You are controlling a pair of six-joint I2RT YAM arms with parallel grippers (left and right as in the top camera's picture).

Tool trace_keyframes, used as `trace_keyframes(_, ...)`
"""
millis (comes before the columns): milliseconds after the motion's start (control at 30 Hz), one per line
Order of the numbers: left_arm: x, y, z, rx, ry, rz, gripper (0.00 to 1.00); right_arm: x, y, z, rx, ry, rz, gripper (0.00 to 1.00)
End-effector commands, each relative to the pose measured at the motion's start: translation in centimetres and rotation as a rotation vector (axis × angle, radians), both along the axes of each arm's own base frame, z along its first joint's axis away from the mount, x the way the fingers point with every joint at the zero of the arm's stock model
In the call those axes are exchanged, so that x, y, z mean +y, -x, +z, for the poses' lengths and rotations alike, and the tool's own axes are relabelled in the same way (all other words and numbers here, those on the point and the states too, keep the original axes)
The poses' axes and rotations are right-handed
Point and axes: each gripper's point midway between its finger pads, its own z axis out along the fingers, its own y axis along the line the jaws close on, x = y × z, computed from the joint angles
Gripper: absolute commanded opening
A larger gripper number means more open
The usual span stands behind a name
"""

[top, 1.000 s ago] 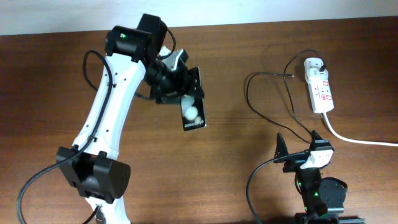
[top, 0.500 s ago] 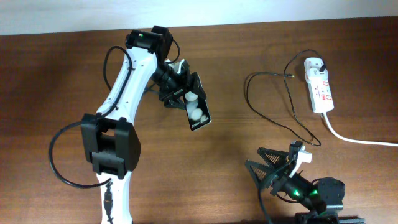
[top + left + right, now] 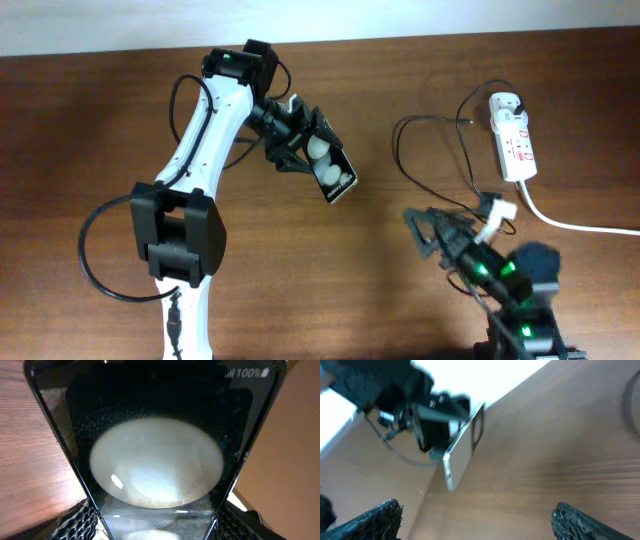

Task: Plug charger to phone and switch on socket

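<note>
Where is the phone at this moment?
In the overhead view the phone is gripped by the left hand near the middle of the table, to the left of the charger cable loop and well apart from the socket.

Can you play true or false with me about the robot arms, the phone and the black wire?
1. The left gripper is holding the phone. True.
2. The right gripper is holding the charger. False: it is open and empty, and the charger lies on the table.
3. The phone lies flat on the table. False: it is held tilted above the table.
4. The socket is on the right arm's side of the table. True.
</note>
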Motion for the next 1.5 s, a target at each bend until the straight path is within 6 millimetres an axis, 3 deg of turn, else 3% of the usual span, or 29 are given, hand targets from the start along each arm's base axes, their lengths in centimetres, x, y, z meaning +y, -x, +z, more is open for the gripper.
trace_keyframes(0,-0.5,-0.1,0.8,0.030,0.028,0.036,0.52,4.5,-1.3,1.7,0.023,0.080,0.163,0.99)
trace_keyframes(67,-0.5,-0.1,0.9,0.030,0.028,0.038,0.52,7.2,-2.7,1.0,0.072,0.195,0.176,0.99)
trace_keyframes(133,-0.5,-0.1,0.9,0.030,0.028,0.038,0.52,8.3,-4.9,0.2,0.070,0.284,0.073,0.99)
trace_keyframes(233,-0.5,-0.1,0.9,0.031,0.029,0.038,0.52,10.1,-7.2,0.5,0.039,0.206,0.006,0.99)
trace_keyframes(300,-0.6,0.0,1.0,0.036,0.035,0.038,0.52,10.9,-8.7,0.4,0.050,0.125,-0.017,0.89)
trace_keyframes(333,-0.6,0.0,1.0,0.036,0.035,0.038,0.53,11.2,-9.4,-0.3,0.068,0.094,-0.026,0.77)
trace_keyframes(500,-0.6,0.0,1.0,0.035,0.035,0.037,0.54,12.1,-9.8,-2.8,0.127,0.097,-0.038,0.69)
trace_keyframes(533,-0.7,0.0,1.0,0.035,0.035,0.035,0.53,11.9,-10.1,-2.8,0.121,0.103,-0.068,0.60)
trace_keyframes(833,-1.8,0.9,0.5,0.022,0.003,-0.005,0.53,12.0,-10.1,-2.4,0.152,0.039,-0.087,0.26)
trace_keyframes(967,-1.8,1.0,0.5,0.020,0.003,-0.011,0.54,12.2,-9.9,-2.5,0.160,0.040,-0.073,0.16)
trace_keyframes(1033,-1.7,1.1,0.5,0.007,0.008,-0.030,0.62,12.5,-9.7,-2.5,0.162,0.036,-0.055,0.09)
trace_keyframes(1200,-1.4,1.2,0.5,-0.014,0.016,-0.056,0.98,12.4,-9.8,-2.5,0.162,0.036,-0.057,0.04)
trace_keyframes(1267,0.7,0.3,1.7,-0.063,0.031,-0.061,0.99,12.4,-9.8,-2.5,0.162,0.036,-0.057,0.04)
trace_keyframes(1300,2.9,-0.3,3.7,-0.145,0.019,-0.066,0.99,12.7,-9.6,-2.5,0.165,0.031,-0.038,0.04)
trace_keyframes(1367,7.0,-0.7,5.4,-0.239,-0.146,-0.034,1.00,13.2,-9.1,-2.5,0.174,0.021,0.002,0.04)
trace_keyframes(1400,9.7,-0.3,7.6,-0.314,-0.237,-0.003,0.99,13.6,-8.7,-2.4,0.182,0.011,0.033,0.04)
trace_keyframes(1467,12.5,1.2,12.7,-0.479,-0.287,0.047,0.99,14.4,-7.9,-2.3,0.205,-0.017,0.093,0.04)
